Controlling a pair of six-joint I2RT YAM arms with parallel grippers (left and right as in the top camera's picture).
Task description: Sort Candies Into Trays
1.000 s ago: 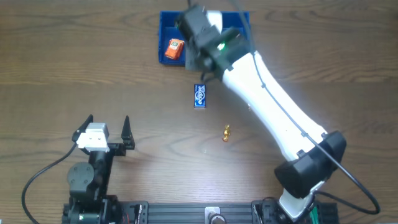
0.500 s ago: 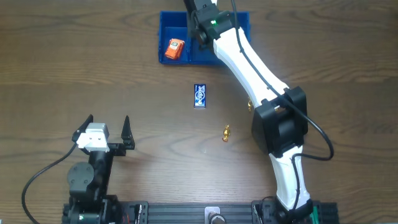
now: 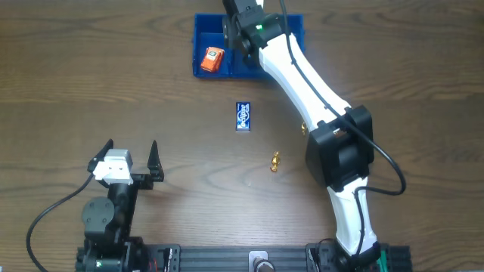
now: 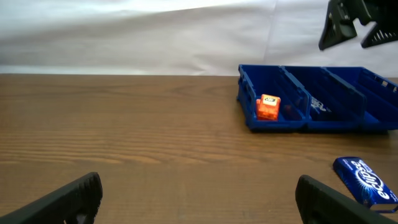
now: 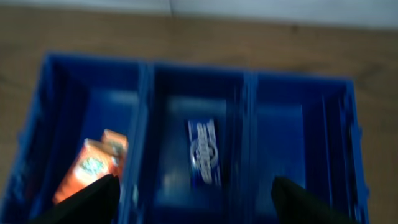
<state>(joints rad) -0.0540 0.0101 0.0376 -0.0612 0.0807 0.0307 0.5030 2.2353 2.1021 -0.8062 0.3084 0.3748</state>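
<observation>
A blue tray (image 3: 291,26) with three compartments lies at the far edge of the table. An orange candy (image 3: 215,60) rests in its left compartment (image 5: 90,167). A blue-wrapped candy (image 5: 204,152) lies in the middle compartment. My right gripper (image 3: 239,24) hangs above the tray, open and empty (image 5: 193,211), and is seen from afar (image 4: 357,22). Another blue candy (image 3: 243,116) lies on the table in front of the tray (image 4: 364,180). A small gold candy (image 3: 275,161) lies nearer the middle. My left gripper (image 3: 130,155) stands open and empty at the near left.
The tray's right compartment (image 5: 283,143) holds nothing. A small gold piece (image 3: 302,128) peeks out beside the right arm's forearm. Bare wooden table (image 4: 124,137) spreads across the left half and around the loose candies.
The right arm stretched farther out, carrying its gripper from the tray's near edge to above the compartments, then held nearly still. The left arm has not moved.
</observation>
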